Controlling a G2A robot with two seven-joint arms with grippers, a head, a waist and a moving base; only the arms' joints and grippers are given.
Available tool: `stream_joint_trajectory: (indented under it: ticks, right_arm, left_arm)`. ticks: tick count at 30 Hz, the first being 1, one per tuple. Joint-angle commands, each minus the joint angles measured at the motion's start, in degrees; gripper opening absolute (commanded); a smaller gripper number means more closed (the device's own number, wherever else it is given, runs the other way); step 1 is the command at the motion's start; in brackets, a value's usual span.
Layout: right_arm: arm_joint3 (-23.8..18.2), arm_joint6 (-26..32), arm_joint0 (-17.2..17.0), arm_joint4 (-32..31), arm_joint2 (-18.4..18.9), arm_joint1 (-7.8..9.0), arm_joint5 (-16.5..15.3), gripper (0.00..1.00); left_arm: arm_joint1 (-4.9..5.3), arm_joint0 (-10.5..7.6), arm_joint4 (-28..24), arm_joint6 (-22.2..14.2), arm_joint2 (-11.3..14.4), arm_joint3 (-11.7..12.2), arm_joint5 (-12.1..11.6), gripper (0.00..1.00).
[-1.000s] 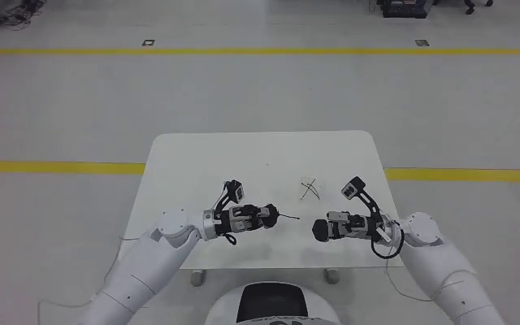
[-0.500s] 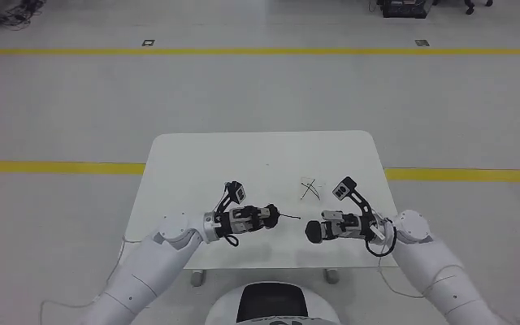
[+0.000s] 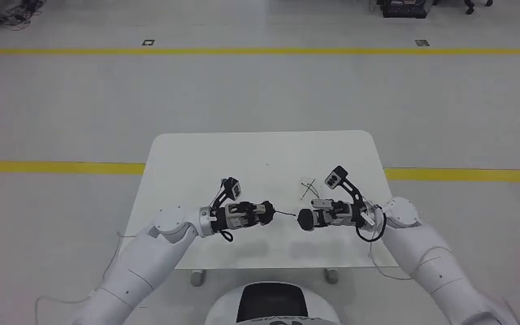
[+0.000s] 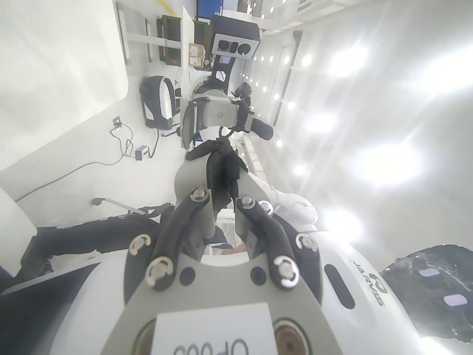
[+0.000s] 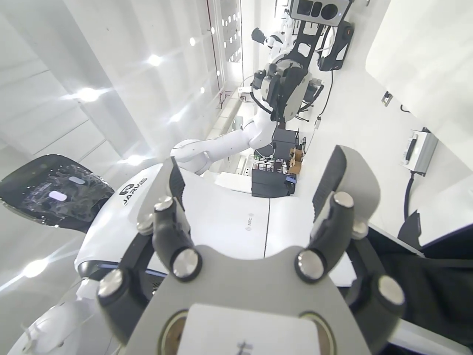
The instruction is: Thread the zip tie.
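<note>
A thin black zip tie [image 3: 283, 214] sticks out of my left gripper [image 3: 268, 213] and points across at my right gripper [image 3: 302, 218]. In the left wrist view my left gripper [image 4: 223, 171] is shut on the zip tie [image 4: 226, 160], with the right gripper facing it farther off. In the right wrist view my right gripper [image 5: 255, 175] stands open, nothing between its fingers [image 5: 334, 179]. Both grippers hover above the front middle of the white table [image 3: 203, 154], a small gap apart. Whether the tie's tip reaches the right gripper is too fine to tell.
A few loose zip ties [image 3: 309, 189] lie crossed on the table just behind the right gripper. The table's front edge is close beneath both arms. The back half of the table is bare but for those zip ties.
My right gripper has moved left and a little away from the front edge, closing the gap to the zip tie's tip. My left gripper has held nearly still with the tie.
</note>
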Motion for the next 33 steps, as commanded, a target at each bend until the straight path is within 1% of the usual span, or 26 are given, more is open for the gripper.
stream_joint_trajectory:
  ticks: [1,3,7,11,14,15,18,20,22,23,25,33]
  right_arm:
    - [0.5,0.1,0.5,-0.2,-0.5,-0.23,0.0,0.47]
    - [1.0,0.1,0.7,-0.7,-0.9,-0.46,0.0,0.44]
    - [1.7,0.1,0.7,-1.4,-1.4,-0.87,0.0,0.44]
    - [2.0,0.1,0.5,-1.9,-1.2,-1.26,0.0,0.44]
    - [2.1,0.1,0.4,-2.6,-0.6,-1.51,0.0,0.42]
    - [2.0,0.1,0.3,-3.0,-0.4,-1.58,0.0,0.4]
    - [1.5,-0.5,0.0,-4.7,0.4,-1.82,0.0,0.39]
    - [0.9,-1.2,-0.4,-5.8,0.9,-2.02,0.0,0.36]
    - [0.6,-1.6,-0.6,-6.4,1.2,-2.21,0.0,0.35]
    - [0.3,-1.8,-0.7,-6.8,1.4,-2.34,0.0,0.33]
    - [0.0,-2.2,-0.9,-7.4,1.7,-2.54,0.0,0.33]
    - [-1.4,-2.8,-1.7,-9.3,3.0,-3.34,0.0,0.25]
  left_arm:
    - [0.0,0.0,0.0,0.0,0.0,0.0,0.0,0.0]
    - [0.0,0.0,0.0,0.0,0.0,0.0,0.0,0.0]
    - [0.0,0.0,0.0,0.0,0.0,0.0,0.0,0.0]
    - [0.0,0.0,0.0,0.0,0.0,0.0,0.0,0.0]
    - [0.0,0.0,0.0,0.0,0.0,0.0,0.0,0.0]
    - [0.0,0.0,0.0,0.0,0.0,0.0,0.0,0.0]
    - [0.0,0.0,0.0,0.0,0.0,0.0,0.0,0.0]
    - [0.0,0.0,0.0,0.0,0.0,0.0,0.0,0.0]
    - [0.0,0.0,0.0,0.0,0.0,0.0,0.0,0.0]
    - [0.0,0.0,0.0,0.0,0.0,0.0,0.0,0.0]
    - [0.0,0.0,0.0,0.0,0.0,0.0,0.0,0.0]
    - [0.0,0.0,0.0,0.0,0.0,0.0,0.0,0.0]
